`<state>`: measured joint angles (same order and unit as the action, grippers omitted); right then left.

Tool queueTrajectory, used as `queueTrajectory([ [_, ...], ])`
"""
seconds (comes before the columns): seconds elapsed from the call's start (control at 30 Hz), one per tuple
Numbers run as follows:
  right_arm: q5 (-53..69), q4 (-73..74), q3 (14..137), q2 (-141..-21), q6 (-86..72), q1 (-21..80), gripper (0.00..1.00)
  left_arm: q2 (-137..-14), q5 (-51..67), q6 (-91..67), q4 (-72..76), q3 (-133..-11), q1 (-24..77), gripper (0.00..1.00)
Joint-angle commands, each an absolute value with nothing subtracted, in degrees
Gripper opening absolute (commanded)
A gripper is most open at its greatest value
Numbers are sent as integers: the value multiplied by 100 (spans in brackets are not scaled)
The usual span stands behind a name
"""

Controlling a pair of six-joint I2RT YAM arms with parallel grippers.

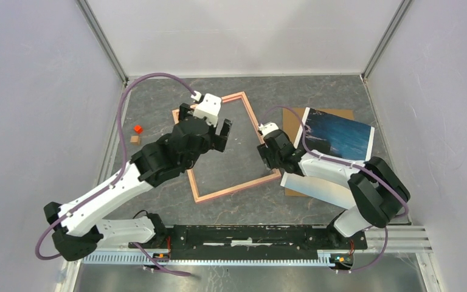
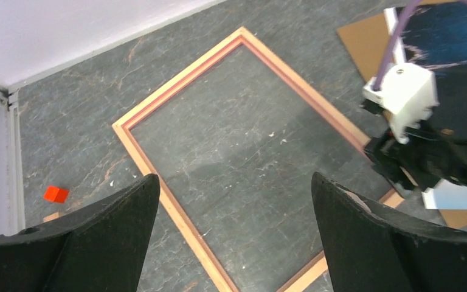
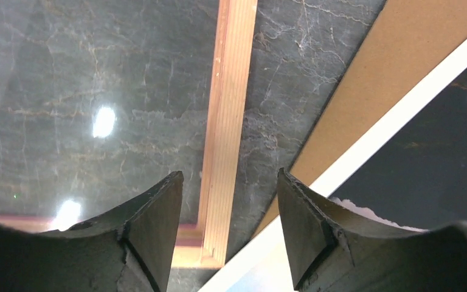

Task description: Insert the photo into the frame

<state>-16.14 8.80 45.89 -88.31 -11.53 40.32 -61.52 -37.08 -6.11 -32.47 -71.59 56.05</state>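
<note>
Top external shows the frame [image 1: 237, 187] flat on the bench [image 1: 155, 100], with the photo [image 1: 340, 137] to its right on a brown board [image 1: 292, 118]. My left gripper [image 2: 234, 182] hovers wide open and empty. The right gripper [image 3: 231, 182] straddles the frame's right rail with its jaws apart, probably to nudge it.

The frame [image 1: 237, 187] was pinky orange. The photo [image 1: 340, 137] on the right had deep blue water, dark cliffs and a white edge. The backing board [image 2: 365, 44] was plain brown. The table [image 1: 158, 103] was dark grey with thin pale lines. At the left were a red cube [image 1: 137, 128] and a tan cube [image 1: 135, 139].
</note>
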Motion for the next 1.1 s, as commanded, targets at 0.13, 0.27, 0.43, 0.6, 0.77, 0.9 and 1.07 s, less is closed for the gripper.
queueTrajectory([
  [0.13,-1404,1222,4511,-7714,-1242,4103,78,-6914,-3234,-1579,-3473,-7448,4528,100],
  [0.27,-52,519,3743,-7147,-2016,4126,77,-7078,-1861,-2573,-3920,-7128,3295,100],
  [0.43,575,-246,3192,-6888,-2358,4398,68,-7071,-251,-3310,-3999,-6140,1835,100],
  [0.6,785,-607,3144,-7102,-2406,4786,55,-7252,290,-3401,-3998,-5552,1374,94],
  [0.77,1036,-1067,3177,-7512,-2619,4985,45,-7662,705,-3251,-4002,-5405,1099,89],
  [0.9,956,-1178,3191,-7691,-2683,5095,44,-7789,722,-3157,-3930,-5273,905,87],
  [1.07,1065,-1332,3182,-7921,-2695,5196,47,-7981,736,-3054,-3705,-5033,730,74],
])
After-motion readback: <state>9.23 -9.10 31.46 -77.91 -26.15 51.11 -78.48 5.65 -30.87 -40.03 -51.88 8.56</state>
